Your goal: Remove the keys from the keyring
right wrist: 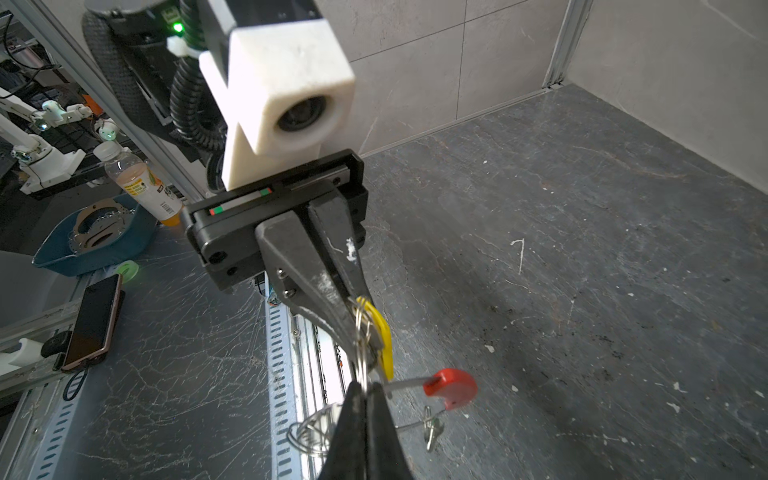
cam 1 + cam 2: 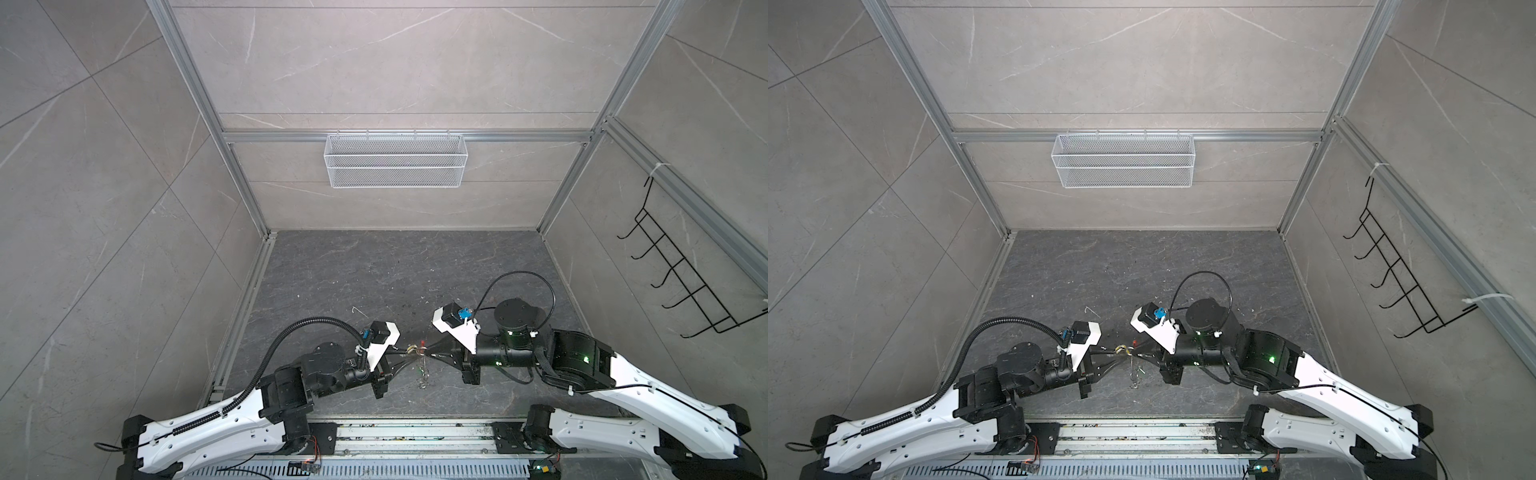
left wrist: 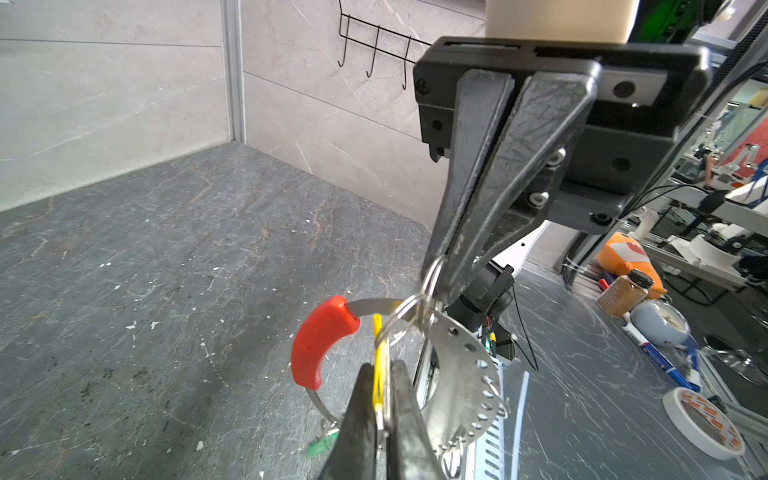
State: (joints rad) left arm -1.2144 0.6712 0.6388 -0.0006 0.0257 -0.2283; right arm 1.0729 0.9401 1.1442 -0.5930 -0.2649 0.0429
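Observation:
Both grippers meet above the dark floor, holding the bunch in the air. In the left wrist view my left gripper [image 3: 381, 370] is shut on a curved yellow plastic piece. My right gripper [image 3: 439, 276] is shut on a small silver split ring [image 3: 430, 286] that links to the keyring [image 3: 374, 305]. The keyring's red sleeve [image 3: 320, 345] curves off to one side. The green key [image 1: 432, 428] dangles below the hoop. In both top views the tips of the left gripper [image 2: 405, 352] and right gripper [image 2: 428, 354] nearly touch.
A perforated metal crescent [image 3: 461, 374] with wire loops hangs on the same bunch. A white mesh basket [image 2: 395, 160] hangs on the back wall and a black hook rack [image 2: 681, 274] on the right wall. Small white specks dot the floor [image 2: 374, 282].

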